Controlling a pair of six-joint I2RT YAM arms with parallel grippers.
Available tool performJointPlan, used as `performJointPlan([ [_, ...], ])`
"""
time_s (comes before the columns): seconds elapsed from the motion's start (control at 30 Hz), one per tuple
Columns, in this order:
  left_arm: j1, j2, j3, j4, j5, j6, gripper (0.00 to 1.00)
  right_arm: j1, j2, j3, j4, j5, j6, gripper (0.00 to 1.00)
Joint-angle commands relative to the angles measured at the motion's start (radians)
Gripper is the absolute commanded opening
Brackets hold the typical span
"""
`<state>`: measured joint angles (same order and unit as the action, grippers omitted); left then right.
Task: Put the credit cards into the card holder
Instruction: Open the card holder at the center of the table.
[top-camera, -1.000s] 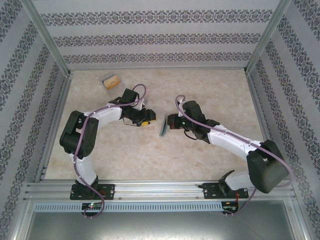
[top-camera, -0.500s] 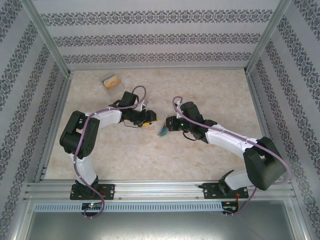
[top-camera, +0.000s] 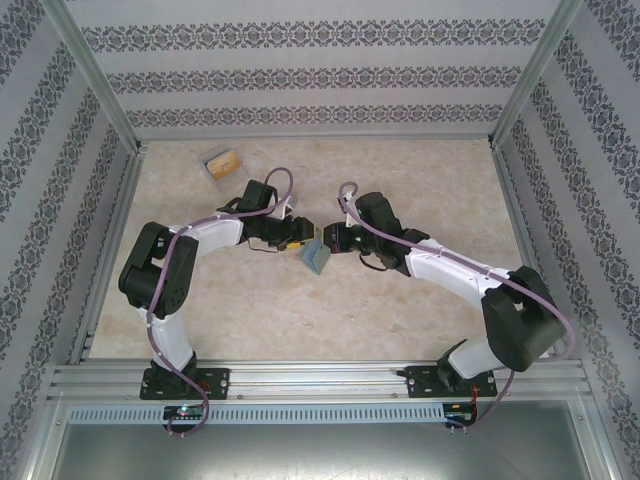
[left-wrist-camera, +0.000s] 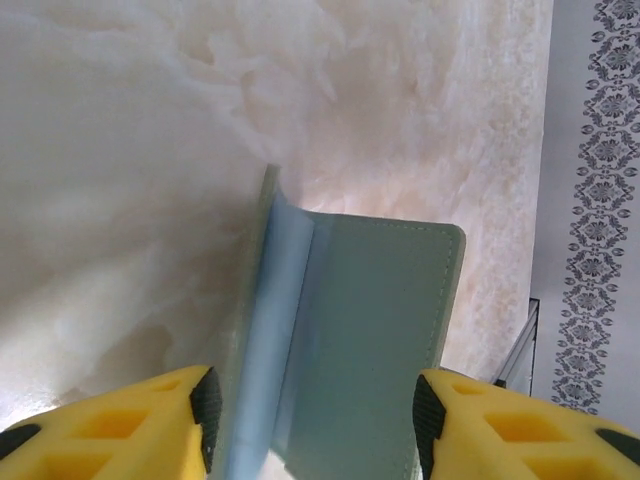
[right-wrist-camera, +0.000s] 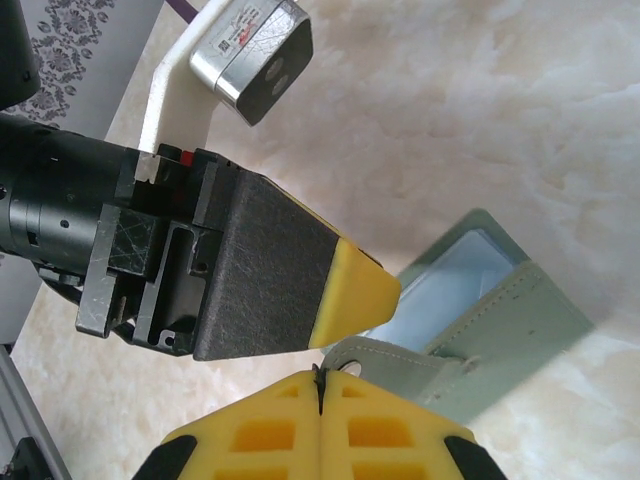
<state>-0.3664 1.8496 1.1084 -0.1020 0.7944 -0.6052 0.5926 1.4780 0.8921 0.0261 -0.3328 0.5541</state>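
Top external view: a pale, marble-patterned table (top-camera: 420, 180) is seen, above whose middle the left arm (top-camera: 200, 235) and the right arm (top-camera: 450, 270) are bent inward, with the left gripper (top-camera: 300, 233) and the right gripper (top-camera: 330, 240) almost tip to tip. The grey-green wallet (top-camera: 316, 258) is found directly at both tips, partly open and tilted, its pale blue lining exposed. In the right wrist view, the right gripper's yellow tips are seen pressed together on the wallet's tab (right-wrist-camera: 400, 360), just beside its small metal snap (right-wrist-camera: 350, 368), and one finger of the left gripper is seen against the blue lining. In the left wrist view, the left gripper's fingers (left-wrist-camera: 110, 425) are shown standing apart with the wallet between them; whether they press on it cannot be told. A clear box (top-camera: 222, 163) is seen well apart from both grippers, beyond the left gripper's wrist towards the far corner, and the orange-tan cards (top-camera: 227, 159) are seen inside it; how many there are cannot be told.
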Motion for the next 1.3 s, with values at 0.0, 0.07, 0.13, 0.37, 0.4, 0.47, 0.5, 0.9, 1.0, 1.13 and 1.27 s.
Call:
performJointPlan([
  [0.0,0.002,-0.003,0.018,-0.045,-0.025,0.043,0.52,-0.004,0.025,0.028,-0.008,-0.034,-0.019,0.0],
  [0.07,0.002,0.004,0.02,-0.055,-0.045,0.049,0.49,-0.005,0.026,0.023,-0.008,-0.033,-0.024,0.0],
  [0.13,0.003,0.01,0.027,-0.086,-0.076,0.063,0.47,-0.009,0.021,0.01,-0.009,-0.025,-0.029,0.0],
  [0.37,0.007,0.004,0.026,-0.136,-0.163,0.078,0.51,-0.036,-0.01,-0.034,-0.018,-0.018,-0.033,0.0],
  [0.4,0.012,0.0,0.02,-0.137,-0.175,0.074,0.51,-0.044,-0.015,-0.039,-0.031,-0.018,-0.038,0.0],
  [0.47,0.017,-0.012,0.008,-0.127,-0.182,0.068,0.52,-0.063,-0.032,-0.068,-0.045,-0.009,-0.046,0.0],
  [0.5,0.017,-0.017,0.0,-0.124,-0.182,0.068,0.52,-0.077,-0.042,-0.088,-0.048,-0.003,-0.049,0.0],
  [0.9,0.01,-0.006,-0.049,-0.005,-0.119,0.03,0.56,-0.252,-0.153,-0.28,-0.048,0.003,-0.054,0.0],
  [1.0,0.001,0.026,-0.032,-0.01,-0.115,0.028,0.55,-0.262,-0.145,-0.285,-0.064,0.016,-0.065,0.0],
  [1.13,0.001,0.022,-0.035,0.005,-0.119,0.029,0.54,-0.299,-0.119,-0.293,-0.08,0.025,-0.045,0.0],
  [1.27,-0.01,0.055,-0.017,0.007,-0.101,0.026,0.51,-0.313,-0.06,-0.289,-0.073,0.033,-0.051,0.0],
])
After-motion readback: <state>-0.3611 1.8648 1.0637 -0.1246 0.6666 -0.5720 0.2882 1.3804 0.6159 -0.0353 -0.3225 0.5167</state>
